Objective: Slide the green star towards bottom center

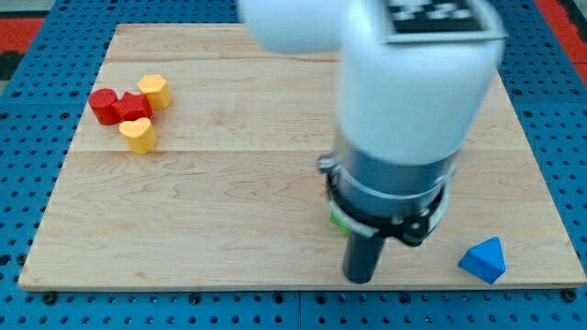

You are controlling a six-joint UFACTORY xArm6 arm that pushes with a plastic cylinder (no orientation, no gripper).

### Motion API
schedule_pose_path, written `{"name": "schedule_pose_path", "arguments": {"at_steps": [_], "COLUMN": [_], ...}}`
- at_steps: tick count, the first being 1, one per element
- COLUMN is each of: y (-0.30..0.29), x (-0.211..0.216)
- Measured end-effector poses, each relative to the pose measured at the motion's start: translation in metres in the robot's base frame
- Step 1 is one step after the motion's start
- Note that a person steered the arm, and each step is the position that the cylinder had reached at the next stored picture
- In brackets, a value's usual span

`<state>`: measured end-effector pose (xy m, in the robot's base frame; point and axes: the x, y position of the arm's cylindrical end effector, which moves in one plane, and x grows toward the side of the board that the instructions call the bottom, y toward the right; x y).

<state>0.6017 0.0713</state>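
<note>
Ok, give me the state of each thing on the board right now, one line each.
green star: mostly hidden behind the arm, only a sliver shows
my tip: down near the board's bottom edge, just below the green sliver
red block: touching both yellow blocks
yellow blocks: flanking the red
blue block: alone, bottom right

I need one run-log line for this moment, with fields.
tip: near bottom edge | green block: mostly hidden behind arm, shape unclear | blue block: right of tip, apart | contact: cannot tell
</note>
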Motion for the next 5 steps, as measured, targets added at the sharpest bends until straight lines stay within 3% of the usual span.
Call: {"name": "schedule_pose_path", "arguments": {"at_steps": [1,2,3,4,5], "y": [0.050,0.038,-0.037,-0.057,-0.049], "x": [-0.013,-0.049,-0.049,-0.068,-0.128]}}
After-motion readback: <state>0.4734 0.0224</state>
